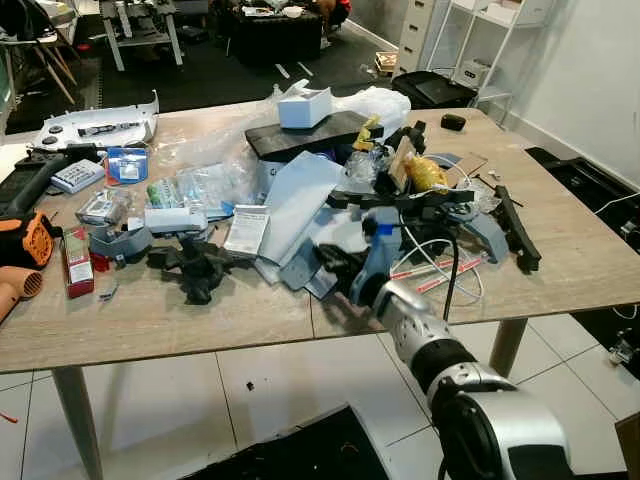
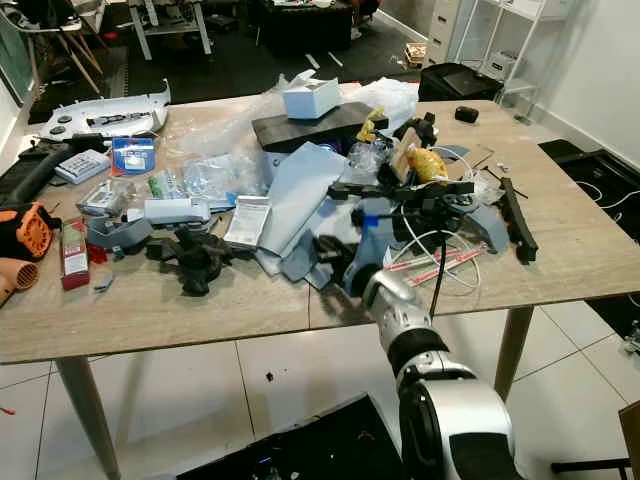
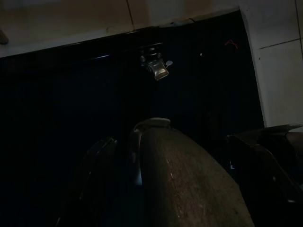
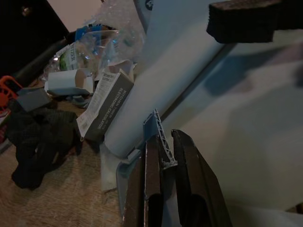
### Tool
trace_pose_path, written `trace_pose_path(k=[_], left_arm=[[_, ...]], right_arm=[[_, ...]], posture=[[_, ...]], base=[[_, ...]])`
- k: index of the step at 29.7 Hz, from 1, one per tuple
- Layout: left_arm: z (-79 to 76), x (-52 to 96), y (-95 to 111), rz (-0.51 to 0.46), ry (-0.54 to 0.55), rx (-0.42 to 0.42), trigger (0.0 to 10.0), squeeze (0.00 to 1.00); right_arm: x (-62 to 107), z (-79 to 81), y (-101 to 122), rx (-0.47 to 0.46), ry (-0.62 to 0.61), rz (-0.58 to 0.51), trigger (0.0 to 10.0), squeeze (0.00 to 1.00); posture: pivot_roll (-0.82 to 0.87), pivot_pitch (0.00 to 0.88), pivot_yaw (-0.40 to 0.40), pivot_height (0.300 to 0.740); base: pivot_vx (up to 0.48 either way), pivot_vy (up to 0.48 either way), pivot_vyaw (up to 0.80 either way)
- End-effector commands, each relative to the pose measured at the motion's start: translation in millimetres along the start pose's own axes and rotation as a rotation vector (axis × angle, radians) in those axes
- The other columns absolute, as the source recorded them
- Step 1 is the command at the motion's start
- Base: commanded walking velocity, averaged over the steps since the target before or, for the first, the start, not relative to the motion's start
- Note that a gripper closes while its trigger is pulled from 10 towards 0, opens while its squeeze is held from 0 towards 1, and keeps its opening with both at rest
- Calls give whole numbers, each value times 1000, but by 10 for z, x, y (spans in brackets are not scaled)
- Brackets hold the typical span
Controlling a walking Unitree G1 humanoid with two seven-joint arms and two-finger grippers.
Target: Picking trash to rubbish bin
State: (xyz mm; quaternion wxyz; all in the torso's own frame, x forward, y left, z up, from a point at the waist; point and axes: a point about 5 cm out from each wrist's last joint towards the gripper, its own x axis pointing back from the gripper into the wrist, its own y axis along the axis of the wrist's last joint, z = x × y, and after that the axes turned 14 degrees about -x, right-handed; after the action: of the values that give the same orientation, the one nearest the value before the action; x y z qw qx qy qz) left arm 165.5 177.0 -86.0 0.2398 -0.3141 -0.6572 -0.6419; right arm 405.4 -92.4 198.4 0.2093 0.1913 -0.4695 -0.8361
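Your right gripper (image 4: 163, 158) is down in the heap at the near edge of the wooden table (image 1: 200, 320), its two black fingers (image 4: 152, 175) pinched nearly together on a thin blue-grey piece of corrugated cardboard. In the right wrist view that piece stands on edge in the narrow gap between the fingers, its long axis running along them and its free end pointing ahead, past the fingertips, toward the pale blue sheet (image 4: 180, 61). The sheet lies as a long sloping panel with its length reaching away from the gripper.

From the head camera you see the silver right arm (image 1: 440, 360) reaching forward from the lower right into the middle of the pile, with white cables (image 1: 440, 262) and red-and-white sticks (image 1: 435, 270) just beside it. A small printed box (image 1: 246, 228) rests against the sheet's left side, and a dark tangle of black plastic parts (image 1: 195, 268) lies near it on the bare wood. A white box (image 1: 305, 106) sits on a black slab (image 1: 310, 135) at the far side.

Your left gripper (image 3: 184, 184) hangs in deep shade over a black bag (image 3: 71, 104) on the tiled floor (image 3: 279, 61); you cannot tell how its fingers stand.
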Motion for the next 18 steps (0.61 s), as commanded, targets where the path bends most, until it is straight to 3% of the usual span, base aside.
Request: trace_pose_path(k=[1,6,7,10,11,12,13,14,15,16,18], left_arm=[[-67,134,-395,154,-15,37,10000,0],[-73,108,-349,147,-17,34,10000,0],[-75,92,-319,143,-18,34,10000,0],[-75,86,-307,141,-18,35,10000,0],[-73,74,-284,138,-18,33,10000,0],[-71,67,-270,137,-18,33,10000,0],[-71,67,-270,137,-18,33,10000,0],[-67,60,-256,136,-17,32,10000,0],[-64,55,-245,135,-17,31,10000,0],[-59,47,-227,133,-16,32,10000,0],[-52,33,-194,125,-16,35,10000,0]], right_arm=[[41,-54,-86,-47,-18,19,0,0],[38,-42,-24,-157,29,-32,0,0],[26,9,55,-304,129,-84,0,0],[22,41,101,-381,192,-111,0,0],[28,108,180,-484,328,-142,39,0],[36,135,207,-494,384,-149,3176,0],[36,135,207,-494,384,-149,3176,0],[47,162,234,-511,438,-157,7882,0],[55,176,249,-521,469,-161,7882,0],[77,206,267,-524,533,-162,10000,0],[122,257,274,-524,630,-152,10000,0]], posture=[[41,253,-34,740],[36,240,-34,740],[32,227,-34,740],[32,227,-34,740],[26,216,-33,740],[22,205,-33,740],[22,205,-33,740],[19,200,-33,740],[15,195,-33,740],[11,189,-32,740],[8,183,-32,740]], base=[[0,0,0],[0,0,0],[0,0,0],[0,0,0],[0,0,0],[0,0,0],[0,0,0],[0,0,0],[0,0,0],[0,0,0],[0,0,0]])
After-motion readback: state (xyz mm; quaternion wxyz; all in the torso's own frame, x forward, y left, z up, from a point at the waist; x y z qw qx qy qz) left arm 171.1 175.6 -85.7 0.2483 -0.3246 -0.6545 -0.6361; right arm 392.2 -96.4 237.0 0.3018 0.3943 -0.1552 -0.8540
